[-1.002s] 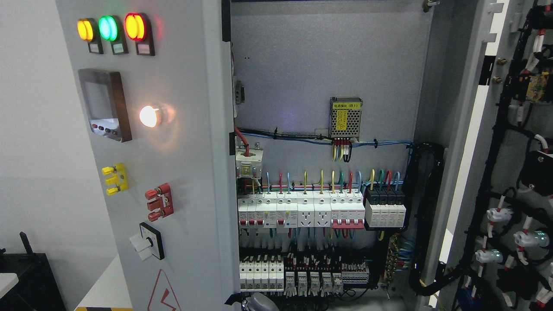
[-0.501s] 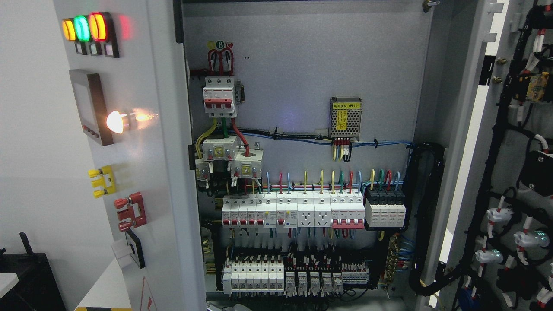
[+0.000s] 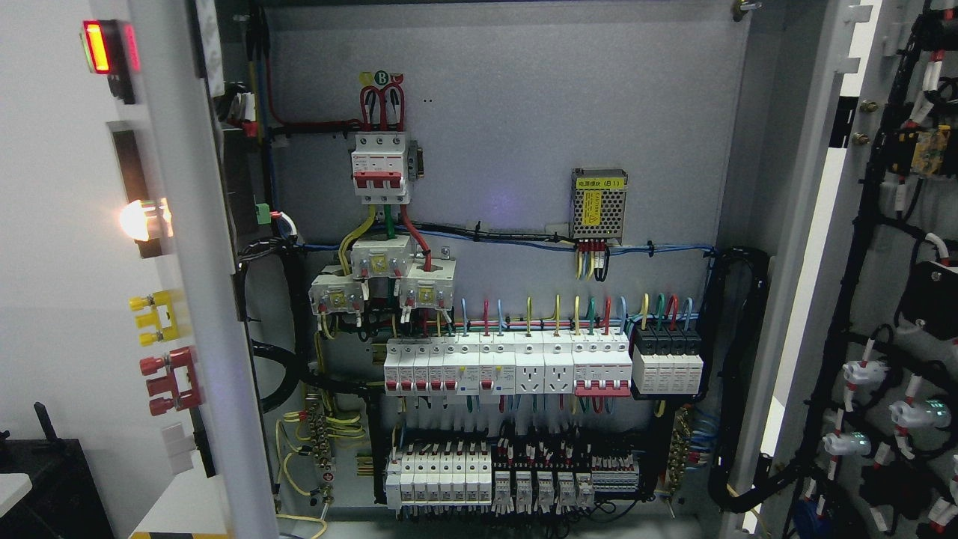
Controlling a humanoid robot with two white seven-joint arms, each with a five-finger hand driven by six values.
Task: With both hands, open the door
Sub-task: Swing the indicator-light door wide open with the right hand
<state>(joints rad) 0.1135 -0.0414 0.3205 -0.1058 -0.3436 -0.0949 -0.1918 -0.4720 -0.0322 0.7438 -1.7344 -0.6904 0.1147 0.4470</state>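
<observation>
The left door (image 3: 202,299) stands almost edge-on, so its front face is strongly foreshortened: only the red indicator lamp (image 3: 101,46) is seen clearly, and any other lamps beside it are hidden. The display unit (image 3: 127,165) shows only as a thin dark strip. The rotary switch (image 3: 179,449) is half hidden. The right door (image 3: 891,299) is cut off by the right edge of the picture, with its wiring harness (image 3: 868,224). The print on the power supply label (image 3: 596,183) and on the circuit breakers (image 3: 509,367) is too small to read. The cabinet bottom is cut off by the lower edge.
</observation>
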